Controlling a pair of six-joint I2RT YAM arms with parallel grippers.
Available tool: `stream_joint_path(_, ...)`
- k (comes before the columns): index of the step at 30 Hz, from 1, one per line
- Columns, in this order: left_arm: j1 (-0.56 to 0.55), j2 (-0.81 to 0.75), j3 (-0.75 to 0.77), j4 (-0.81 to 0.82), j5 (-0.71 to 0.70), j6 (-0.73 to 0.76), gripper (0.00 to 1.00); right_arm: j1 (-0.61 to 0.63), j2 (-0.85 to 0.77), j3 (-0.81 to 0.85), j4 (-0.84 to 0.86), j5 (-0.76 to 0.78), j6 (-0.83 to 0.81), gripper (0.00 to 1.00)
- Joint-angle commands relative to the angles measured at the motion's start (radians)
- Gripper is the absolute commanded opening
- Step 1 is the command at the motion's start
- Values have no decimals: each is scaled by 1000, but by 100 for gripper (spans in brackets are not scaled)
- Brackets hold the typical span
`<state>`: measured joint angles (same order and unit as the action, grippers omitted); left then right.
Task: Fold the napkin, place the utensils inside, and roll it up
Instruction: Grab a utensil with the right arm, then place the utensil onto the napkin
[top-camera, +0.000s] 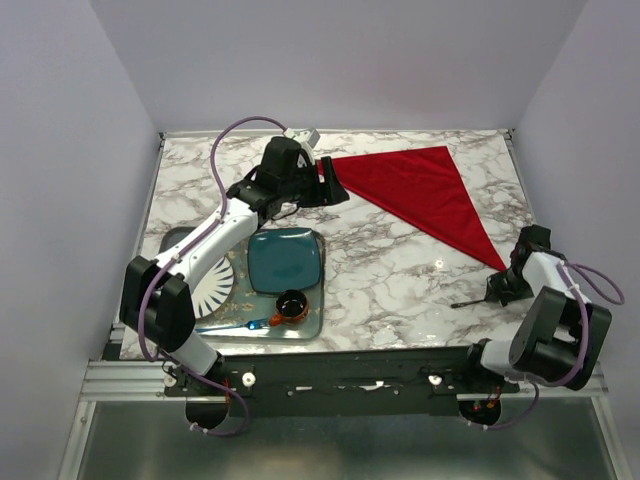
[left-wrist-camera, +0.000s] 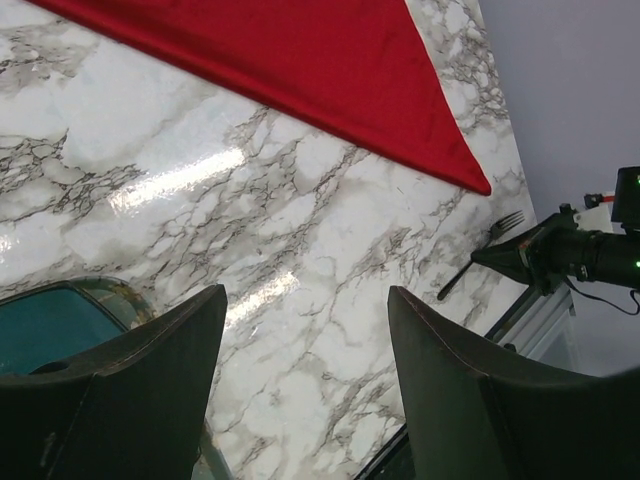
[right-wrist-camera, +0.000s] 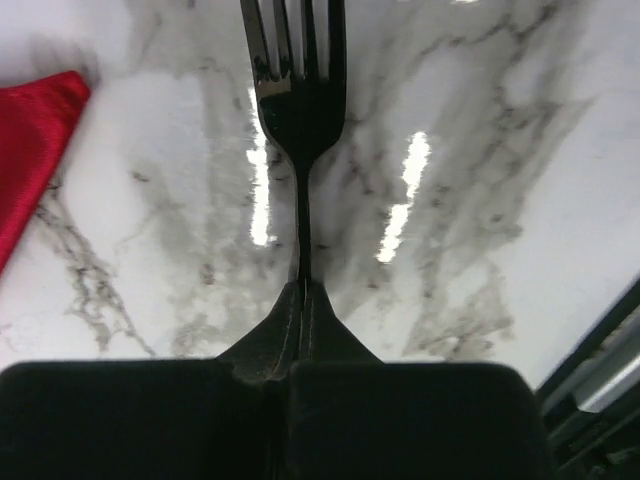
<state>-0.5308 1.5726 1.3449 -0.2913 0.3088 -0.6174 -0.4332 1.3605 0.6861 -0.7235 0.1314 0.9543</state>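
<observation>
Across the far right part of the marble table (top-camera: 400, 280) lies the red napkin (top-camera: 420, 195), folded flat into a long triangle. Its narrow tip points toward the near right edge. Everything else sits around that cloth.

Well apart from the napkin, to its near left, is a clear tray (top-camera: 315, 325). It carries a square teal plate (top-camera: 285, 258), a white plate with a dark fan pattern (top-camera: 215, 285), a small brown cup (top-camera: 291, 303) and a blue plastic utensil (top-camera: 235, 326).

Stretched out from the near left, the left arm has its end effector (top-camera: 330, 188) at the napkin's far left corner. Its wrist camera shows the two dark fingers (left-wrist-camera: 150, 380) spread wide apart over bare marble, with nothing between them and the cloth's edge just beyond.

Just beside the napkin's near right tip, the right end effector (right-wrist-camera: 300, 300) has its fingers pressed together on the thin handle of the dark fork (right-wrist-camera: 298, 110). The tines point away from the fingers and the handle's end pokes out on the other side. I cannot tell from where I stand whether the fork rests on the table or is raised off it.
</observation>
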Motion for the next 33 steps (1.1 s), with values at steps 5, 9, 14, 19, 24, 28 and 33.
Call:
stream_joint_path(5, -1, -78, -39, 44, 19, 7, 75, 26, -345, 79, -50, 83, -385, 1)
stream_joint_path(9, 3, -57, -33, 43, 21, 5, 74, 151, -385, 174, -68, 154, -613, 1)
stream_joint_path(14, 6, -51, -49, 55, 12, 5, 74, 348, -221, 332, -4, 142, -817, 1)
stream_joint_path(19, 5, -34, -66, 60, -23, 11, 74, 444, 29, 578, -47, 14, -1205, 1)
stream_joint_path(24, 11, -31, -67, 53, -53, 21, 74, 501, 350, 903, -249, -205, -1508, 1)
stream_joint_path(28, 35, -26, -78, 58, -46, 18, 74, 531, 552, 1095, -346, -247, -1617, 1)
stream_joint_path(33, 61, -13, -78, 61, -22, 2, 74, 580, 727, 1265, -461, -275, -1674, 1)
